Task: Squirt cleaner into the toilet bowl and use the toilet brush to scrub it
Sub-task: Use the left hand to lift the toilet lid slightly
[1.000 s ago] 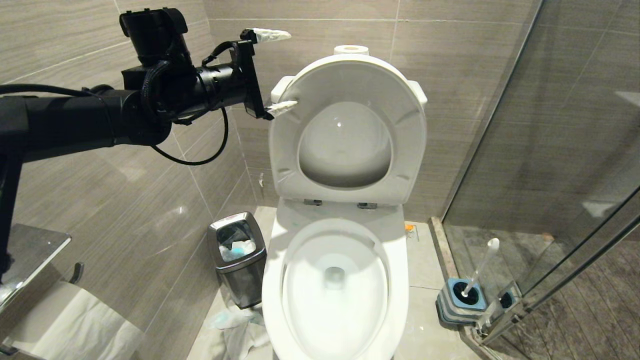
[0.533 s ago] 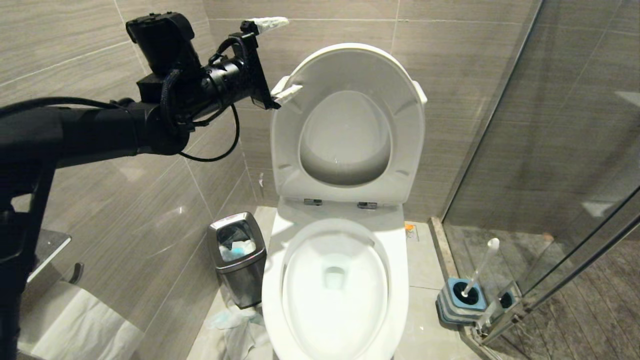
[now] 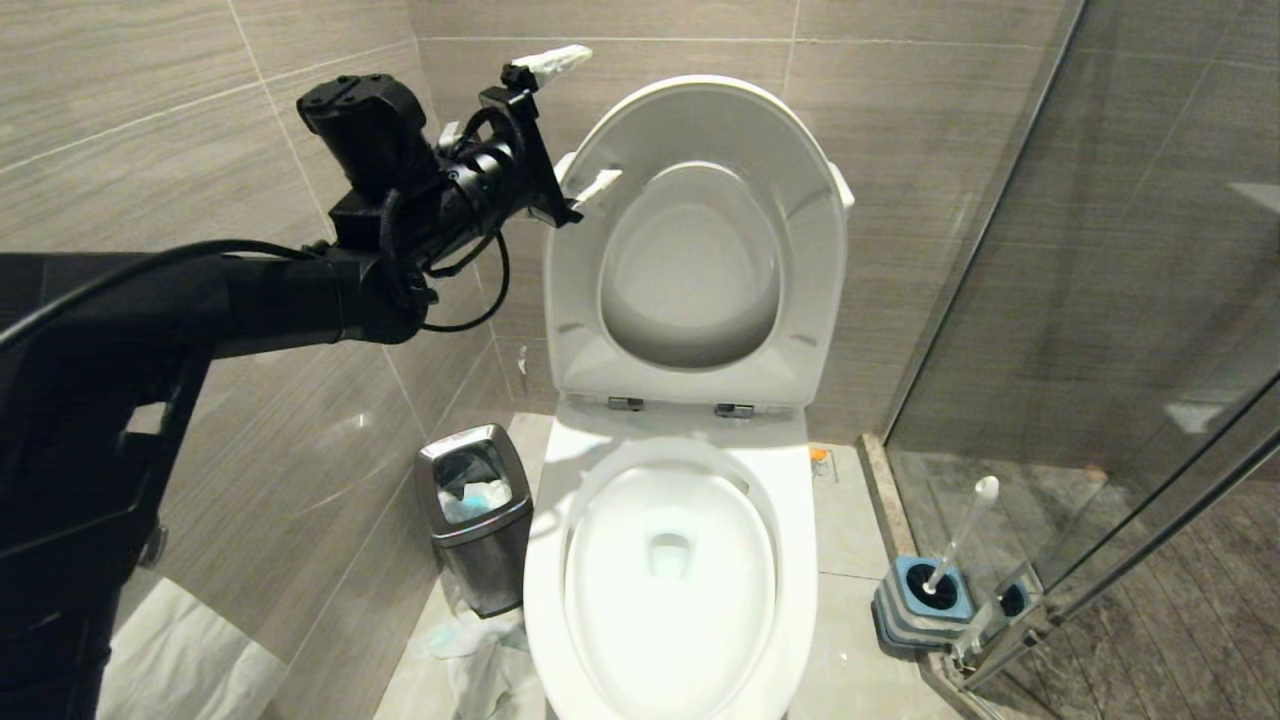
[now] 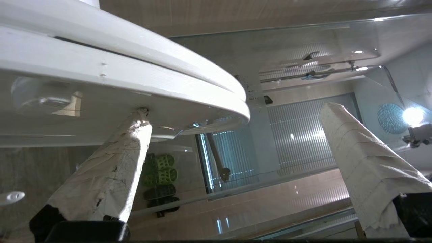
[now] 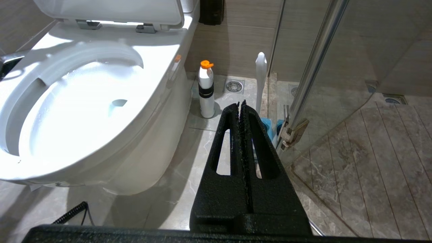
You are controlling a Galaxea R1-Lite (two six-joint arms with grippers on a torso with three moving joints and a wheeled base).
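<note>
At ten o'clock of the raised seat (image 3: pixel 700 250), the left gripper (image 3: pixel 580 125) gapes wide, one finger (image 4: pixel 111 168) touching the seat's edge. The bowl (image 3: pixel 670 580) lies below at six o'clock; the brush (image 3: pixel 955 545) stands in its holder at four. The right gripper (image 5: pixel 241 103) is closed, empty.

One taped finger (image 4: pixel 111 168) touches the raised toilet seat (image 4: pixel 101 87); jaws spread wide.

- Left arm (image 3: pixel 250 300): matte black tube links, a boxy black wrist camera housing, and looped black cables.
- Left pincer (image 3: pixel 575 125): black frame; fingers (image 4: pixel 111 175) wrapped in creased white tape.
- Right pincer (image 5: pixel 241 103): rough black slotted fingers with toothed inner edges.
</note>
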